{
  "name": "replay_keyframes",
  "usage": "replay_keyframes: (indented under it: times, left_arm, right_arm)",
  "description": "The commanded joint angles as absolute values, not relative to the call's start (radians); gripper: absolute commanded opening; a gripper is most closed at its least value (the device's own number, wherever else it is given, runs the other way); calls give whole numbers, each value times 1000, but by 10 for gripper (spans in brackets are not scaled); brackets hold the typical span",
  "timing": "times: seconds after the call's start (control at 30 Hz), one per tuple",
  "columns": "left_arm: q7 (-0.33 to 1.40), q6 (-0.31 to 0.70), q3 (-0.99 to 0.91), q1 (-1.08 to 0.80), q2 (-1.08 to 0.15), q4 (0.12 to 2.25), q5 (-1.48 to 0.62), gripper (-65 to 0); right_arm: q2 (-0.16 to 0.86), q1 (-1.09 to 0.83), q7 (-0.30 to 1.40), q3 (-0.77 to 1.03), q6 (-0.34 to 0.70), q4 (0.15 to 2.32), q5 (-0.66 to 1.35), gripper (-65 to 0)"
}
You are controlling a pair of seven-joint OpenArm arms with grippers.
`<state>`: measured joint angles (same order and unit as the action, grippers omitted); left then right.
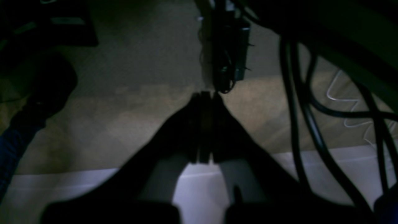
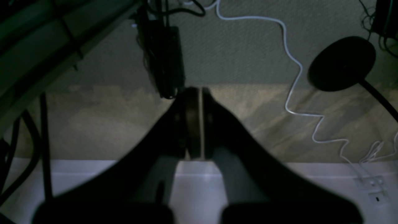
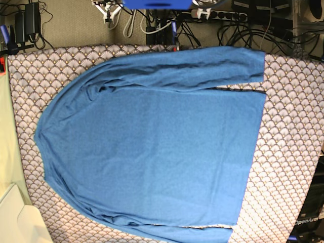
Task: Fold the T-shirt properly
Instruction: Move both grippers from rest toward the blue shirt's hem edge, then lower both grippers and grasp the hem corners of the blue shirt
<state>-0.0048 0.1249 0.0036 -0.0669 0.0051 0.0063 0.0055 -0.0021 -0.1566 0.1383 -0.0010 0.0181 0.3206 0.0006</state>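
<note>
Lying flat: soft blue T-shirt [image 3: 152, 147]

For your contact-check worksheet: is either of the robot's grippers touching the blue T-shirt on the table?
Apart. The base view shows the T-shirt spread flat with no gripper on it. The wrist views show the left gripper and right gripper shut, over floor.

Base overhead, tablecloth [image 3: 288, 152] below; 2 wrist views face dim floor

Plain medium-blue T-shirt [image 3: 152, 147] on a grey-white scallop-patterned tablecloth [image 3: 288, 152].
</note>
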Motion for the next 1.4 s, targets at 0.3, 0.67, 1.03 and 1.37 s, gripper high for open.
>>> replay_keyframes:
  times: [0.3,0.67,1.03,1.37]
  left_arm:
    - [1,133,1,-280,-53,300,-1,-647]
    - [1,131,-1,-642,-130,895,-1,-647]
    - [1,133,-137,-947,-173,1515,-2,-646]
    - [1,137,-228,-1064,-159,1842,-59,-544]
  right_arm:
    - [-1,-363,136,-4,8,605,4,-635]
    - [13,-748,139,2,8,1273,5,-635]
    - [36,-992,147,13,8,1824,5,-610]
    - [36,-1021,147,56,8,2017,5,-440]
